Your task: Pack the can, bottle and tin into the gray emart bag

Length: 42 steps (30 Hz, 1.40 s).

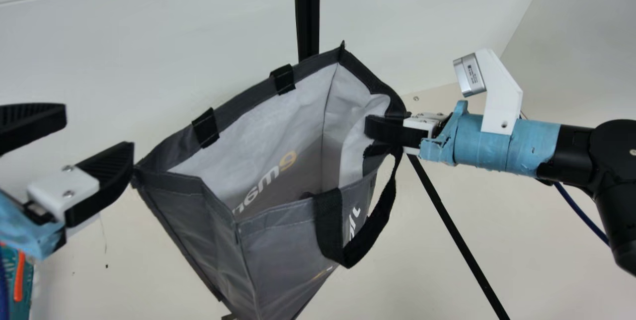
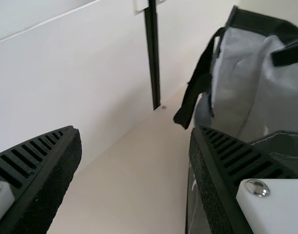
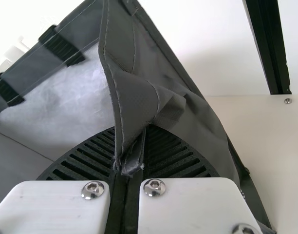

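The gray bag [image 1: 288, 255] hangs mouth-up in the middle of the main view, its opening facing the camera and no can, bottle or tin visible inside. My right gripper [image 1: 380, 138] is shut on the bag's right rim; in the right wrist view the gripper [image 3: 127, 161] pinches a fold of the gray bag [image 3: 188, 122]. My left gripper [image 1: 99, 136] stands open at the bag's left corner. In the left wrist view the gripper [image 2: 134, 141] has nothing between its fingers, and the bag [image 2: 246, 73] lies beside and beyond one finger.
The cream table [image 1: 477, 200] spreads below the bag, with a white wall [image 1: 149, 51] behind it. A black post [image 1: 308, 17] rises behind the bag. A teal object with an orange strip [image 1: 19, 275] shows at the lower left edge.
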Motion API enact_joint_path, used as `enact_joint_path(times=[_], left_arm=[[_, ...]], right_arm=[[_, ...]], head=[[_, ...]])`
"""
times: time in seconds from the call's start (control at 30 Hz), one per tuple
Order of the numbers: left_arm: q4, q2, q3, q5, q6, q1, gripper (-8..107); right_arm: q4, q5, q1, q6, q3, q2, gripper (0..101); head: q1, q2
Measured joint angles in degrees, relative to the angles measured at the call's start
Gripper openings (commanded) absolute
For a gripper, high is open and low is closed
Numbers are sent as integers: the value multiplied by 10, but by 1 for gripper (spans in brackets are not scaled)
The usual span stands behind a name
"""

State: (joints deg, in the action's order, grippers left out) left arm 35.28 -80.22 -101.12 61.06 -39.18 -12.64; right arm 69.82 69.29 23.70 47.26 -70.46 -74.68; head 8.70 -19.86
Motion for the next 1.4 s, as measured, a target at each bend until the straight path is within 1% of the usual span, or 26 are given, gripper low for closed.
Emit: enact_joint_path(times=[0.2, 0.33, 0.47, 0.67, 0.77, 0.93, 1.07, 1.23, 1.4], left_arm=[[-46, 40, 45, -2, 31, 13, 90], [-90, 61, 71, 4, 57, 16, 90], [-134, 80, 90, 10, 81, 16, 90], [-179, 109, 118, 13, 105, 16, 90], [-177, 125, 138, 7, 111, 20, 90], [-147, 153, 171, -3, 107, 39, 90], [-149, 173, 198, -2, 105, 56, 90], [-173, 193, 221, 5, 114, 65, 90], [-225, 207, 236, 16, 140, 59, 90]], right_arm=[[1, 1, 0, 0, 0, 0, 0], [1, 1, 0, 0, 0, 0, 0], [1, 1, 0, 0, 0, 0, 0], [-4, -1, 0, 0, 0, 0, 0], [-4, -1, 0, 0, 0, 0, 0], [-4, -2, 0, 0, 0, 0, 0], [-4, -2, 0, 0, 0, 0, 0], [-4, -2, 0, 0, 0, 0, 0], [-4, -2, 0, 0, 0, 0, 0]], head=[[0, -1], [0, -1], [0, -1], [0, -1], [0, -1], [0, -1], [0, -1], [0, -1], [0, -1]])
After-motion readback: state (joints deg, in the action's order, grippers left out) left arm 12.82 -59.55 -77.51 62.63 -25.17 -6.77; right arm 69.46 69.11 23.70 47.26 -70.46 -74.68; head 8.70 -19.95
